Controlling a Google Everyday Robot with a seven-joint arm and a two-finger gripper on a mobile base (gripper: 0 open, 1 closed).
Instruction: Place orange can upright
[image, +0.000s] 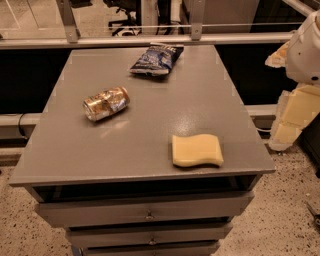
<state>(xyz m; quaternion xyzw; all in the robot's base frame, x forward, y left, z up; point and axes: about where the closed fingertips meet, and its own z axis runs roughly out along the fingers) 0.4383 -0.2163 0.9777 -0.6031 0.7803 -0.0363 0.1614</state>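
While can (106, 103) lies left, pincer (292, 117) right.

Gripper (292, 120) perhaps partly beyond right edge

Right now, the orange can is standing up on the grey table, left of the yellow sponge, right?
Not quite. The camera view shows the orange can lying on its side on the grey table, left of the yellow sponge. The tool is in view.
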